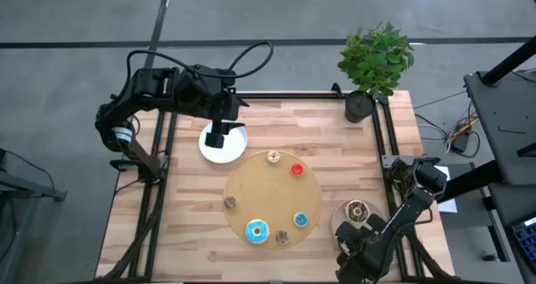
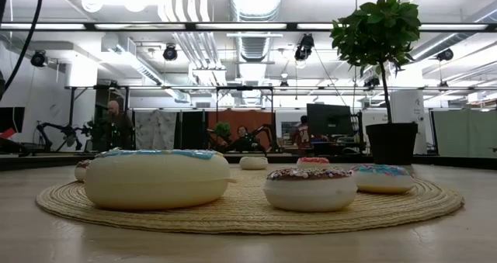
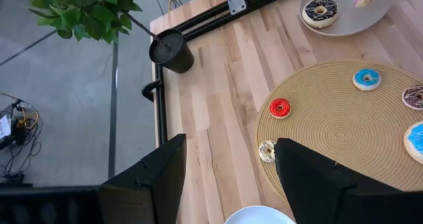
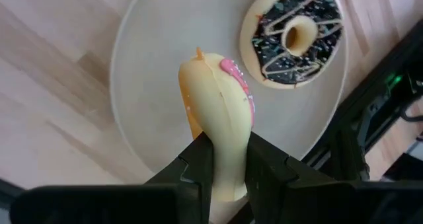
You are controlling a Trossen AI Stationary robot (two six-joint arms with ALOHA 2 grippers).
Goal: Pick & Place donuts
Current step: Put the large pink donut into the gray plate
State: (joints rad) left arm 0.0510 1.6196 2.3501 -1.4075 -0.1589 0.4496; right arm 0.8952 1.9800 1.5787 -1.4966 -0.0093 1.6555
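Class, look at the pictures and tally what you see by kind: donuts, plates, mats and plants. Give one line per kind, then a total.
Donuts: 8 (six on the mat, one on the beige plate, one pink donut in the right gripper)
Plates: 2 (beige plate, white plate)
Woven mat: 1
Potted plant: 1
Total: 12

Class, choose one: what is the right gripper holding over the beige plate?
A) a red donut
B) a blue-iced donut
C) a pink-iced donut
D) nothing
C: in the right wrist view, the right gripper pinches the pink-iced donut edge-on above the beige plate.
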